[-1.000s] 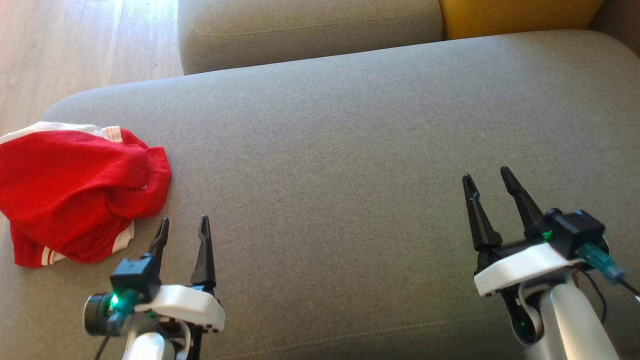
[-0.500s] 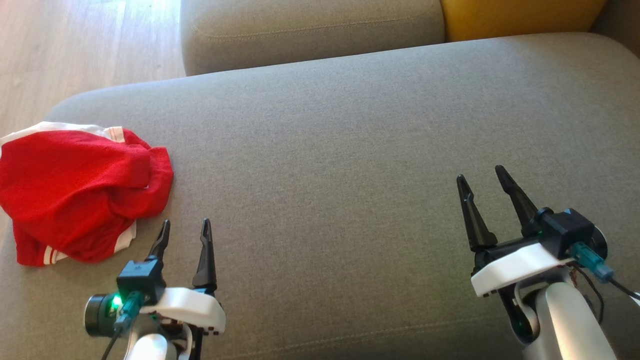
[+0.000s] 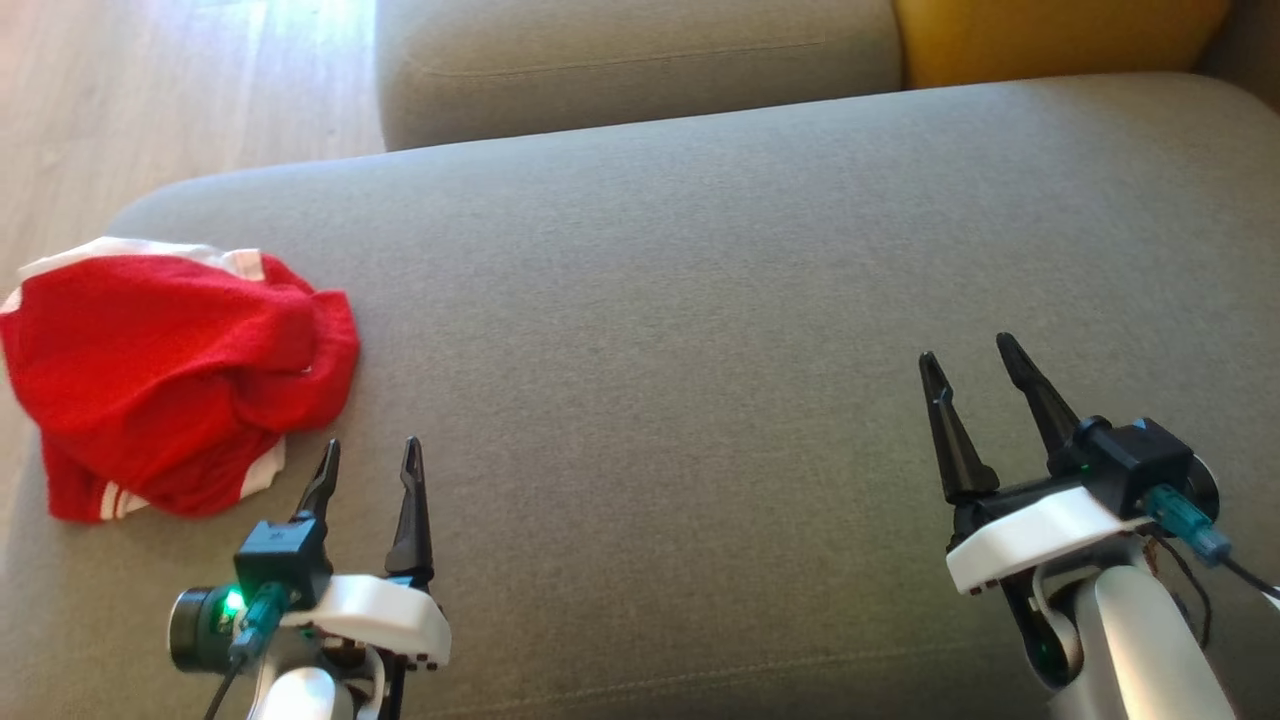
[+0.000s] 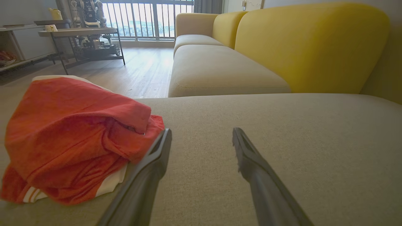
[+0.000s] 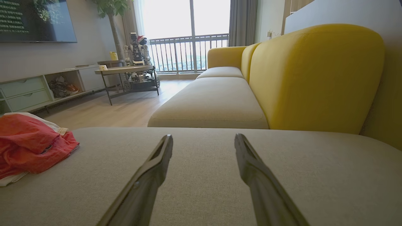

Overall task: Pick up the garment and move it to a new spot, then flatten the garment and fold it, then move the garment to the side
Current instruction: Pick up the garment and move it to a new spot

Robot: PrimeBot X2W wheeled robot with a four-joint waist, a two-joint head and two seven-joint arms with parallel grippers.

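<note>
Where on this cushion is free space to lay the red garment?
Bare: the wide cushion stretch between the left gripper and the right gripper, back to the grey cushion behind. Crowded: the cushion's left end, where the red garment lies bunched.

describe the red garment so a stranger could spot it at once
Start at the big grey sofa cushion before the robot and go to its left end by the wooden floor. There, just past the left hand, lies a crumpled red garment with white striped trim, the only red thing on it.
</note>
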